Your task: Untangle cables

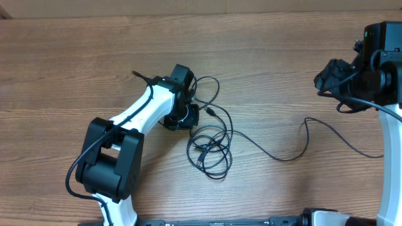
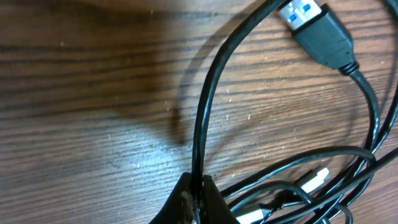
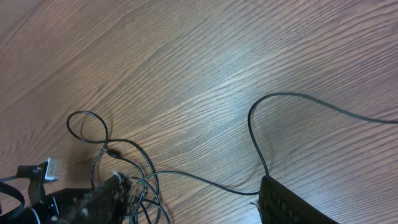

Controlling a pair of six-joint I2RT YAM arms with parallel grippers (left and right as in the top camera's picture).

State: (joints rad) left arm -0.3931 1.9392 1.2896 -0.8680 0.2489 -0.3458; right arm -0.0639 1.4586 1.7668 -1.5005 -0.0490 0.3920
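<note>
The cables (image 1: 210, 147) lie as loose black loops mid-table, with one long strand (image 1: 282, 157) trailing right. My left gripper (image 1: 188, 116) sits at the bundle's left edge. In the left wrist view it (image 2: 200, 196) is shut on one black cable strand (image 2: 208, 106) that curves up and away. A USB plug with a blue insert (image 2: 317, 28) lies at the top right, and silver-tipped plugs (image 2: 317, 179) lie among the loops. My right gripper (image 1: 330, 78) is held far right, open and empty (image 3: 196, 199), well above the long strand (image 3: 252, 124).
The wooden table (image 1: 75, 63) runs to a far edge at the top of the overhead view. The left arm's white links (image 1: 141, 116) cross the table's left middle. The right arm (image 1: 389, 125) stands at the right edge.
</note>
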